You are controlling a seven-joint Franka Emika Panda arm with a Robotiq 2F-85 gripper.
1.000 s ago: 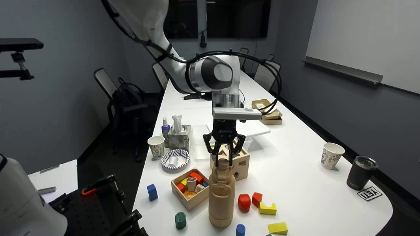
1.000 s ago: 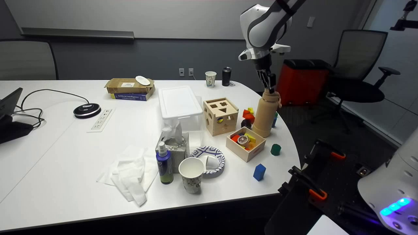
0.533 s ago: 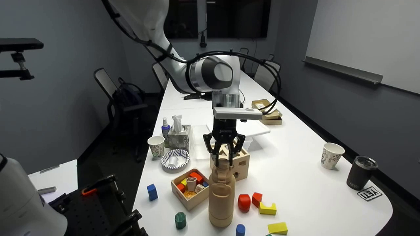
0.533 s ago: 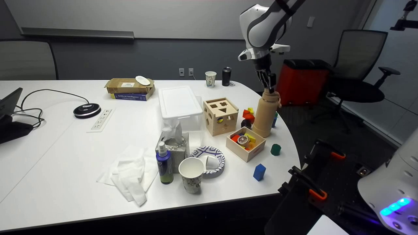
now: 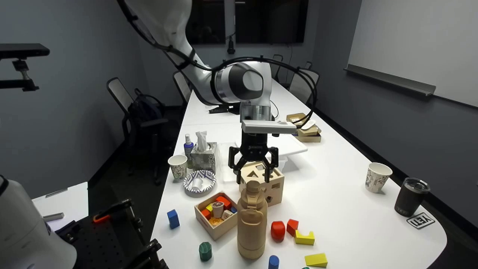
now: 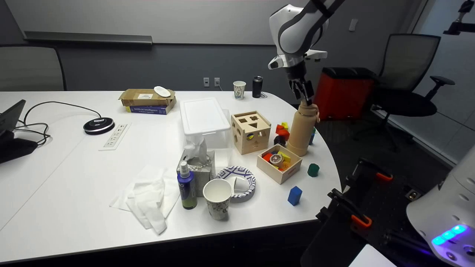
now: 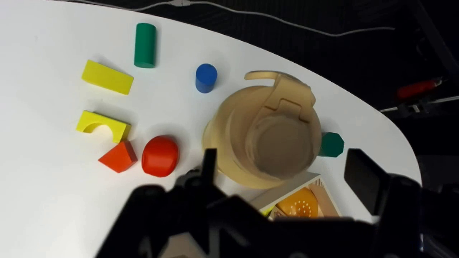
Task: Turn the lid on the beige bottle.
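Beige bottle (image 5: 251,233) stood upright below your gripper (image 5: 253,178) | its lid (image 7: 285,148) sat near, yet apart from, your fingertips (image 5: 267,176) | you had the jaws spread wide

In the wrist view, a gap shows on each side between the gripper (image 7: 282,152) and the lid (image 7: 285,145) of the beige bottle (image 7: 235,136). Low and just beside the bottle, the wooden tray (image 6: 269,170) blocks the way. In an exterior view, right of the bottle, the rounded red block (image 5: 278,231) and yellow arch (image 5: 304,239) are obstacles; beyond them the surface (image 5: 354,224) gives wide passage.
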